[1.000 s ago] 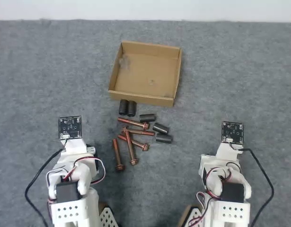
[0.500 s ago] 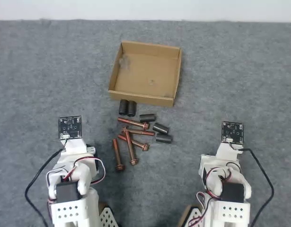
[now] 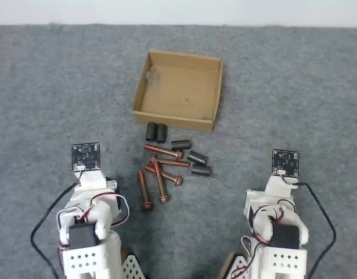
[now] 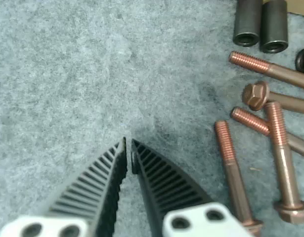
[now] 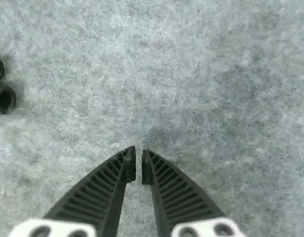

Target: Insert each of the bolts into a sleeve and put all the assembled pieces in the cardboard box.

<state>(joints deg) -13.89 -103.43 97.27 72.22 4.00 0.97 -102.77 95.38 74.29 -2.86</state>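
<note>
My arms sit folded back at the lower edge of the high view, flanking the parts, I judge so that either can reach them. My left gripper (image 4: 128,143) and right gripper (image 5: 138,150) have their fingers nearly together, holding nothing. The copper bolts (image 3: 159,171) lie centre frame, nearer my left fingers, with the dark sleeves (image 3: 190,156) just above them, below the cardboard box (image 3: 177,121).

Soft, even light from above bathes the grey bench (image 3: 50,87). The box (image 3: 172,121), at 12 o'clock, throws a thin shadow at its near wall. Bolts (image 4: 282,158) carry a dull sheen. A dim patch darkens the bench just ahead of the left hand (image 4: 128,144) and right hand (image 5: 138,159).
</note>
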